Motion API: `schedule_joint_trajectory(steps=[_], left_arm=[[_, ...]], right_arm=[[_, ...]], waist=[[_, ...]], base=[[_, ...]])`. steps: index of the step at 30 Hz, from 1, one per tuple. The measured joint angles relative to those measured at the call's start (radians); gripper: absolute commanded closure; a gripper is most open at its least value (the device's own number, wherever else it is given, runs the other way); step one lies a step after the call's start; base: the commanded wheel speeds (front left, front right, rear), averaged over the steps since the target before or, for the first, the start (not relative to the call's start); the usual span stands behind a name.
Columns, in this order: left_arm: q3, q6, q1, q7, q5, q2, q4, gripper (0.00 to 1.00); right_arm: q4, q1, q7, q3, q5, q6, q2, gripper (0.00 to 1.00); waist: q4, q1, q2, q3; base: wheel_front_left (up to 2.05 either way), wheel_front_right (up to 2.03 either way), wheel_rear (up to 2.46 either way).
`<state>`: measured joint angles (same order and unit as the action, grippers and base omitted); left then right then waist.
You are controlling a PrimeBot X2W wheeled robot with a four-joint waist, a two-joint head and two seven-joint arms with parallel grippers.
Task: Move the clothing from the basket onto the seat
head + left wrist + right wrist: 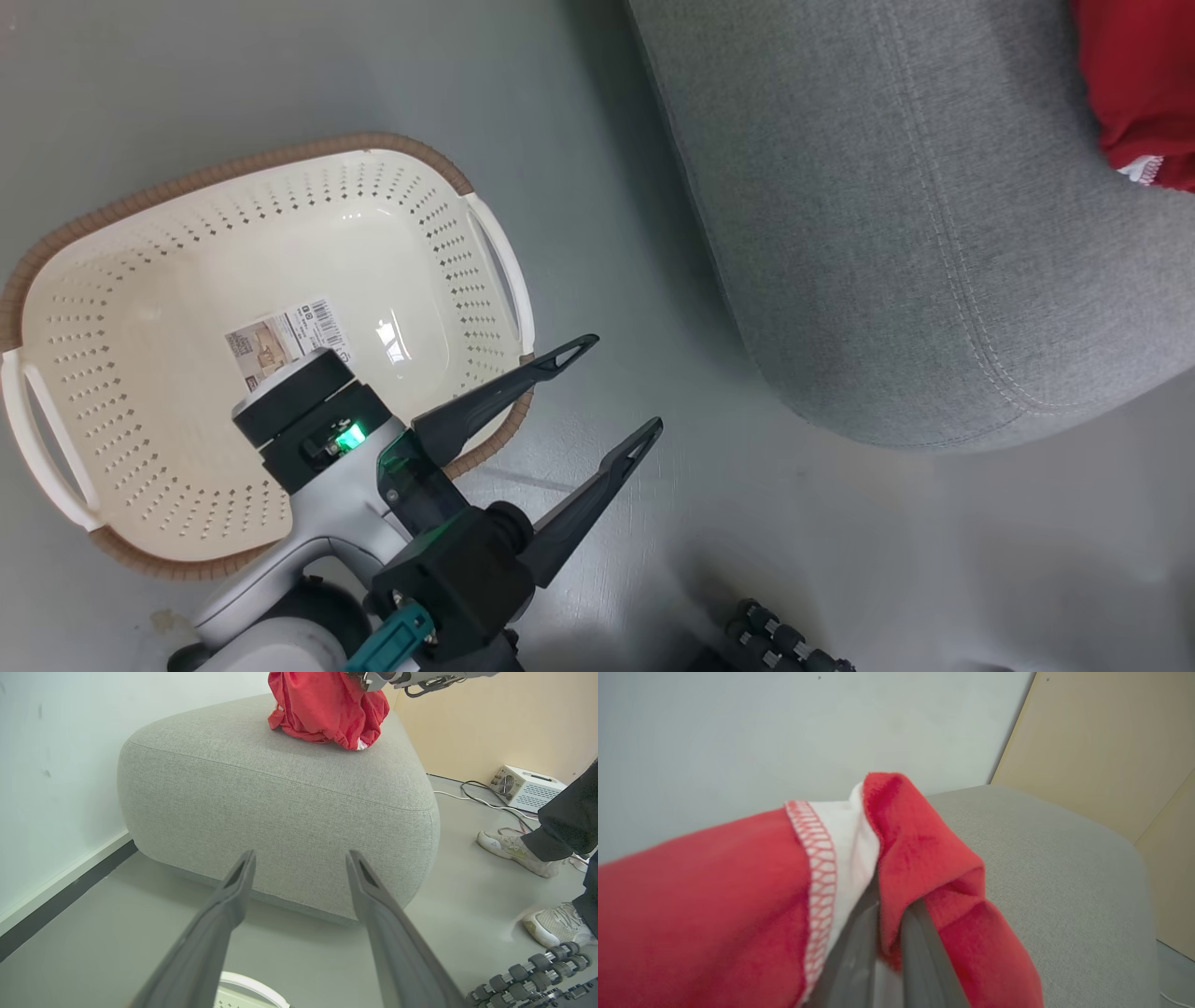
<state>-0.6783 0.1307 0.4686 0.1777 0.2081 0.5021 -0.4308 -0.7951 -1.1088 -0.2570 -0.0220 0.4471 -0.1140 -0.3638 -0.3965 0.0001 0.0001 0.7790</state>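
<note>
**A:** Start close. What is the left gripper doing?

**B:** The left gripper (621,385) hangs over the floor (607,140) with its two fingers spread wide and nothing between them. The basket (121,411) lies at its nine o'clock, and in the head view one finger crosses the brown rim.

**A:** Anything in the basket?

**B:** I see bare cream base around the barcode sticker (285,341). The left wrist (317,439) hides a patch at the basket's six o'clock.

**A:** And further out?

**B:** The seat (934,233) stands at one o'clock from that gripper, with grey floor between it and the basket. In the left wrist view the clothing (327,709) sits at twelve o'clock on the seat's top, a crumpled red heap touching the cushion.

**A:** The right gripper?

**B:** The right gripper (887,933) is pinched almost closed on a fold of the clothing, where red nap meets white trim with zigzag stitching.

**A:** How will it handle?

**B:** I judge it light, limp and not fragile. It should slump wherever it is let go. The nap may cling to the fingers, so opening wide and lifting straight up seems wise. For a fresh hold, a bunched fold or the thick hem would give a better bite than a single layer.

**A:** Anything else nearby?

**B:** A person's shoes (514,851) stand at three o'clock of the seat in the left wrist view, well apart from the cloth.
</note>
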Motion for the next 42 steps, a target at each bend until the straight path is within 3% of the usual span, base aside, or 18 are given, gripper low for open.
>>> schedule_joint_trajectory(steps=[2,3,21,33,42], left_arm=[[-0.003,0.0,0.0,-0.004,0.0,0.0,0.004,0.0],[-0.005,0.0,0.0,-0.006,0.0,-0.001,0.007,0.0],[-0.029,-0.008,-0.004,-0.079,0.023,-0.052,0.112,0.0],[-0.019,-0.043,-0.025,-0.135,0.042,-0.107,0.2,0.0],[-0.009,-0.072,-0.048,-0.181,0.057,-0.157,0.267,0.0]], right_arm=[[-0.009,-0.004,0.0,0.01,-0.01,0.004,0.005,0.03],[-0.012,-0.005,0.0,0.015,-0.012,0.006,0.008,0.0],[-0.006,0.106,0.0,0.072,-0.071,0.062,0.04,0.0],[0.114,0.254,0.0,0.069,-0.088,0.07,0.041,0.0],[0.26,0.37,0.0,0.09,-0.127,0.07,0.049,0.0]], waist=[[-0.003,0.0,0.0,-0.006],[-0.004,-0.0001,0.0,-0.01],[-0.013,-0.0001,-0.0001,-0.14],[0.029,-0.0002,-0.0001,-0.243],[0.103,-0.0002,-0.0001,-0.324]], base=[[0.0,0.0,0.0],[0.0,0.0,0.0],[0.0,0.0,0.0],[0.0,0.0,0.0],[0.0,0.0,0.0]])
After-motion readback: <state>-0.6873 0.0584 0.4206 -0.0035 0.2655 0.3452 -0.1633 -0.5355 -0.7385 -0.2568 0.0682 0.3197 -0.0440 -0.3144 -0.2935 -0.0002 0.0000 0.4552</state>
